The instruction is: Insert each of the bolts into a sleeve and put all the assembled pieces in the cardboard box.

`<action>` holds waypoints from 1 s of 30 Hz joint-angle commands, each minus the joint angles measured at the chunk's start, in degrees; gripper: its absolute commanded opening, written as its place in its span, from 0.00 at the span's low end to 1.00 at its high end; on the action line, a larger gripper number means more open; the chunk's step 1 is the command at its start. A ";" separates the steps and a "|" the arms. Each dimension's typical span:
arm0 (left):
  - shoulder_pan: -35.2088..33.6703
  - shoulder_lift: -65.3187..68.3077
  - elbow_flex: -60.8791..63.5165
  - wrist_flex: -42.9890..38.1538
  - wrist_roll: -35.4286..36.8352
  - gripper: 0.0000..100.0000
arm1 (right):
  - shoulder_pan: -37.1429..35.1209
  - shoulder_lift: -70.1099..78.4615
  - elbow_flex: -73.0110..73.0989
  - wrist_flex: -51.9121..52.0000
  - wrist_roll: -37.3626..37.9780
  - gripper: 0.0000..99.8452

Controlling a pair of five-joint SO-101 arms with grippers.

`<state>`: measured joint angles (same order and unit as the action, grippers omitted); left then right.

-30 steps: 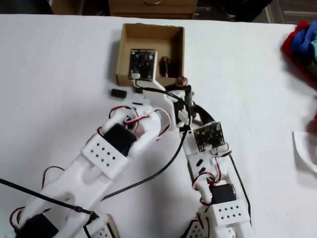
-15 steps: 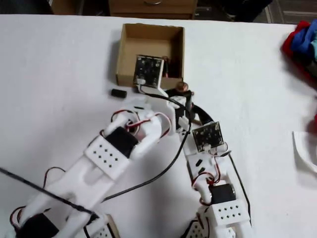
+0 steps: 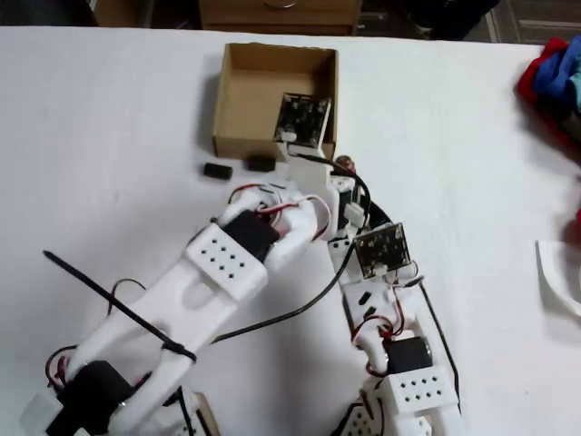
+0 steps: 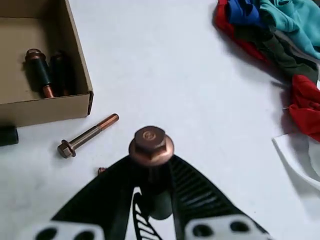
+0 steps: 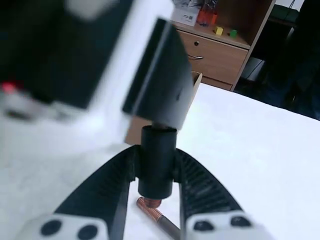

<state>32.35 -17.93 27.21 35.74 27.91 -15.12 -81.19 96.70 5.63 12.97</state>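
My left gripper [image 4: 151,161] is shut on a copper bolt [image 4: 151,144], hex head up, just off the near right corner of the cardboard box [image 3: 272,91]. Directly under it my right gripper [image 5: 156,167] is shut on an upright black sleeve [image 5: 157,160]; how far the bolt sits in it is hidden. In the box [image 4: 45,107] lie two assembled pieces. A loose bolt [image 4: 87,135] rests on the table beside the box. Another threaded bolt [image 5: 150,204] lies beneath the sleeve. Two loose sleeves [image 3: 217,171] [image 3: 260,163] lie before the box.
A heap of coloured cloth [image 3: 554,73] sits at the table's far right, with a white curved object [image 3: 558,277] nearer the front. A black cable [image 3: 290,313] loops between the arms. Wooden drawers [image 5: 220,55] stand behind the table.
The left arm has swung right, its wrist going from over the box's front wall to its right corner and uncovering a sleeve. The bolt head shifted slightly right. The right arm kept still.
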 commanded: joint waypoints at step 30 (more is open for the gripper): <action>-36.66 -19.08 19.56 7.03 -37.10 0.28 | 4.70 60.88 -69.27 26.33 -12.57 0.02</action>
<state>-2.29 -35.16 43.21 47.96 -6.20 -9.41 -36.97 51.60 23.56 1.01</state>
